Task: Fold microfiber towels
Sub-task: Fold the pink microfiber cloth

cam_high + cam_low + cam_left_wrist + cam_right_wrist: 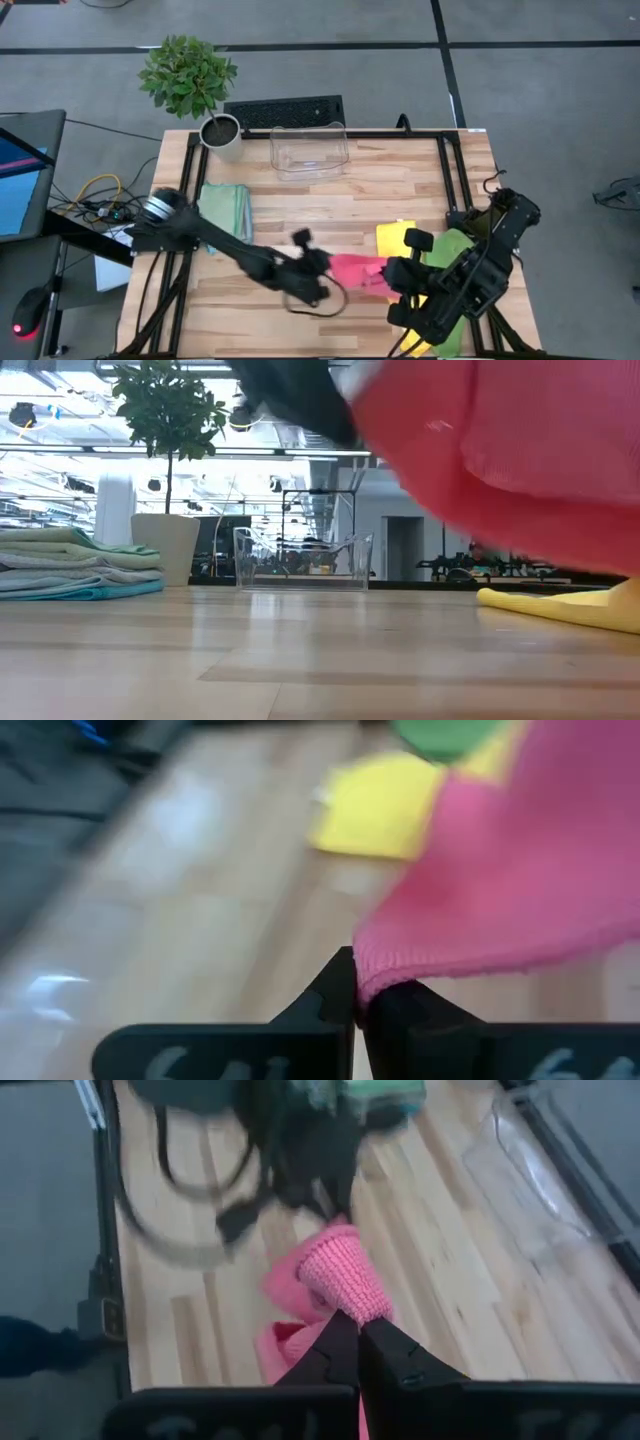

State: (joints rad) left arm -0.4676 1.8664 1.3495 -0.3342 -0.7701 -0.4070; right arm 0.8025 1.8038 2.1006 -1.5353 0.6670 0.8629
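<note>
High view shows us holding the soft pink microfiber towel [352, 270] off the light wooden table [330, 200], between both arms: left gripper [357, 1005] pinches one corner, right gripper [357, 1342] clamps another. We should draw the corners apart evenly, keeping both pinches firm.

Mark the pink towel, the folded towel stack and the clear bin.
pink towel [352, 270], high view, its middle between the arms
folded towel stack [224, 206], high view, top cloth
clear bin [310, 160], high view, front wall

pink towel [520, 450] cut off, blurred; dark arm [300, 395] perhaps left's
</note>
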